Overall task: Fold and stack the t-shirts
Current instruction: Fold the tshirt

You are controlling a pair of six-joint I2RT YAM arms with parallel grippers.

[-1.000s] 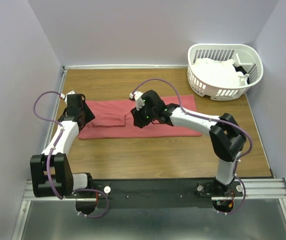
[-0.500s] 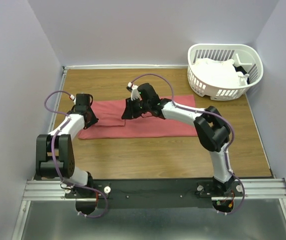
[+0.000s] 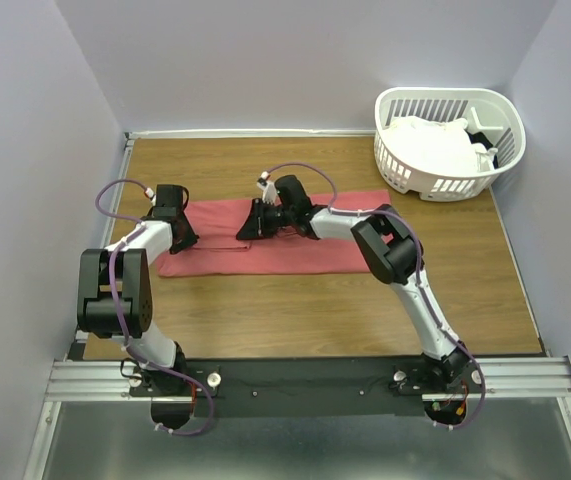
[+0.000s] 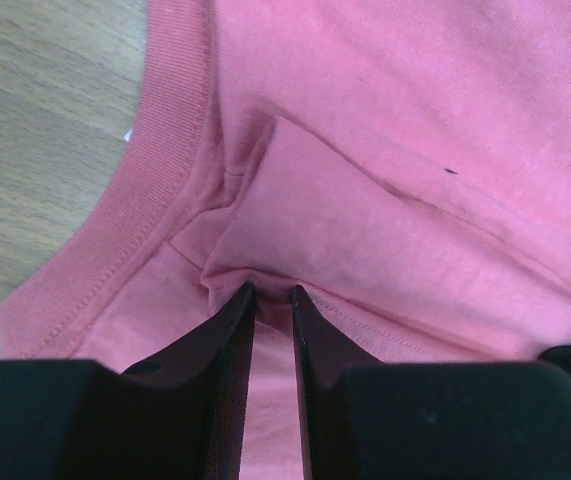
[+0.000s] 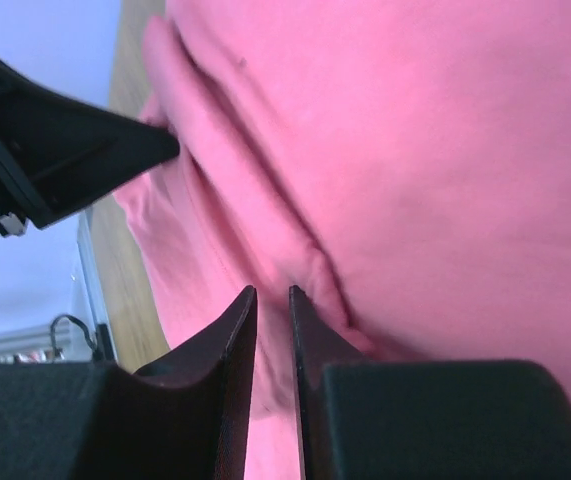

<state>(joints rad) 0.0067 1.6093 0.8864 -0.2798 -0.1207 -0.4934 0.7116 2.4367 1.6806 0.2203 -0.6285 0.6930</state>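
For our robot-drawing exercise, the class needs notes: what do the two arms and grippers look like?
The left arm and right arm alternate white tubular links with chunky black joints. A thin purple cable loops alongside each. The left gripper and right gripper are black, each with two fingers tapering to points. No markings are legible.

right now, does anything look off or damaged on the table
Nothing spilled or damaged. The only oddity is a tiny dark speck on the coral-red shirt, seen in the left wrist view; whether stain or lint, cannot tell.
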